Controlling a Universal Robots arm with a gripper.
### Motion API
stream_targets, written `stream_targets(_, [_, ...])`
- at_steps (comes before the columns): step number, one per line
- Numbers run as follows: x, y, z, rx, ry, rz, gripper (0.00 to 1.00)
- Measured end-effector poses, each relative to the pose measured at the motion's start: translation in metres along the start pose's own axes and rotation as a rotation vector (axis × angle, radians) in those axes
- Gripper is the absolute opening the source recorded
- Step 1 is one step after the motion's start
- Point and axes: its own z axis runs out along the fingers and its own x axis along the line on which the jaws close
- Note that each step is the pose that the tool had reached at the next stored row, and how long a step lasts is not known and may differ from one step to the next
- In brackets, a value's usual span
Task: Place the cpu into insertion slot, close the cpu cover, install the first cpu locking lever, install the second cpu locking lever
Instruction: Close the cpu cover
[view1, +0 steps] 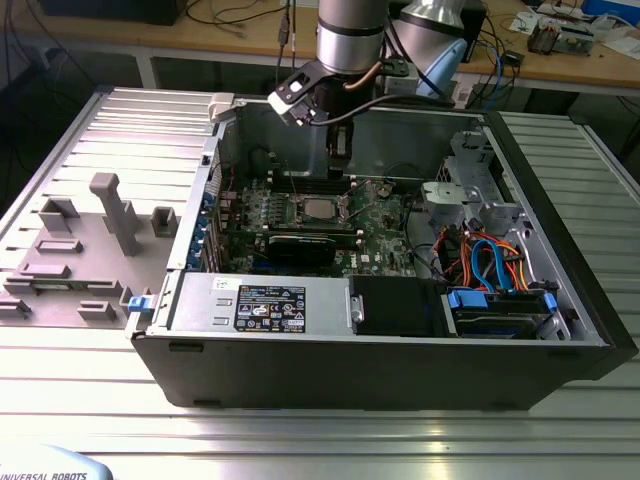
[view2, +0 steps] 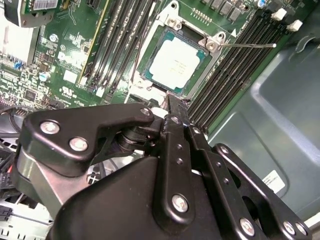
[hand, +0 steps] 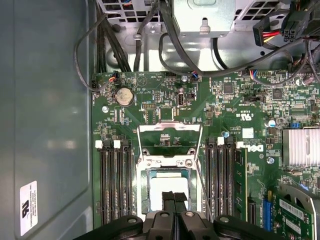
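The cpu (hand: 167, 189) lies flat in the insertion slot (hand: 144, 187), its dull silver top showing in both wrist views (view2: 176, 61). In the exterior view the cpu (view1: 318, 208) sits mid-motherboard inside the open computer case. The cpu cover (hand: 170, 129), a thin silvery frame with a square window, is swung open beside the socket. A thin locking lever (view2: 247, 45) sticks out sideways from one socket corner. My gripper (hand: 175, 198) hangs just above the chip with its black fingers (view2: 176, 107) shut together on nothing. The exterior view shows the gripper (view1: 338, 150) a short way above the board.
Long black memory slots (hand: 116, 180) flank the socket on both sides. A black expansion card (view1: 300, 245), a power supply (view1: 260, 300) and orange and blue cables (view1: 480, 260) crowd the case. Grey fixtures (view1: 110, 210) stand on the table at the exterior view's left.
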Motion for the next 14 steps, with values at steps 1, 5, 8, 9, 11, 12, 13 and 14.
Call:
stream_targets(1, [0.0000, 0.0010, 0.0000, 0.0000, 0.0000, 0.000, 0.11])
stream_targets(5, [0.0001, 0.0072, 0.0001, 0.0000, 0.0001, 0.000, 0.11])
stream_targets(8, [0.0002, 0.0133, 0.0002, 0.0001, 0.0000, 0.000, 0.11])
stream_targets(9, [0.0003, 0.0142, 0.0002, 0.0000, 0.0001, 0.000, 0.11])
stream_targets(11, [0.0003, 0.0160, 0.0002, 0.0000, 0.0001, 0.000, 0.11])
stream_targets(12, [0.0003, 0.0165, 0.0003, 0.0000, 0.0001, 0.000, 0.11])
stream_targets(13, [0.0003, 0.0176, 0.0003, 0.0000, 0.0001, 0.000, 0.11])
stream_targets(14, [0.0003, 0.0184, 0.0003, 0.0000, 0.0001, 0.000, 0.11])
